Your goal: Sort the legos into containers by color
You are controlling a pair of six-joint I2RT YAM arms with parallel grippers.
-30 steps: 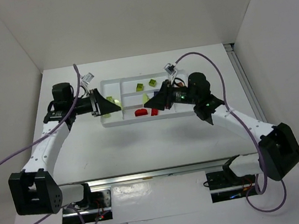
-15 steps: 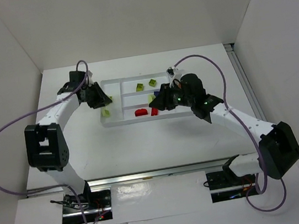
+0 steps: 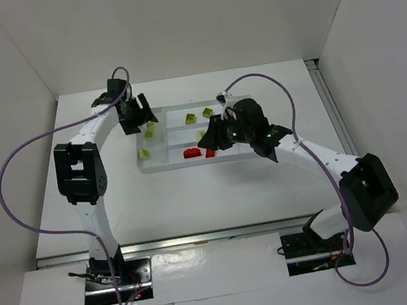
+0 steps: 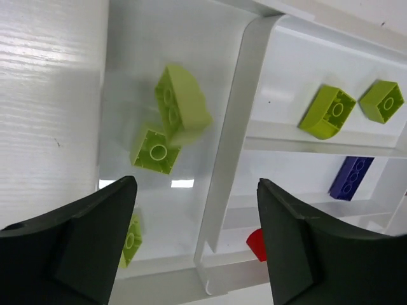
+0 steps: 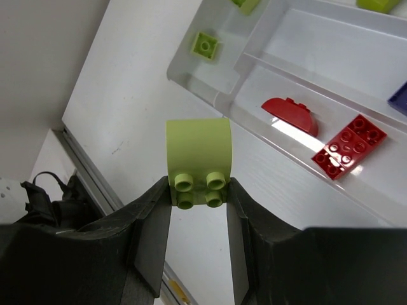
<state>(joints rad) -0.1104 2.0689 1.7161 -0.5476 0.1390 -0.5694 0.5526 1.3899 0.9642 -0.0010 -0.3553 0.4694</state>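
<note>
a pale yellow-green curved brick (image 5: 198, 152) sat pinched between the fingers of the right gripper (image 5: 198, 187), raised well above the white tray (image 4: 230, 146), which lay toward the far edge of the table, about midway between its left and right edges. in the tray's near compartment lay a red domed brick (image 5: 289, 115) and a flat red brick (image 5: 348, 154). three lime bricks (image 4: 156, 151) lay in its left-end compartment below the left gripper (image 4: 196, 190), whose jaws stood wide apart, holding nothing.
</note>
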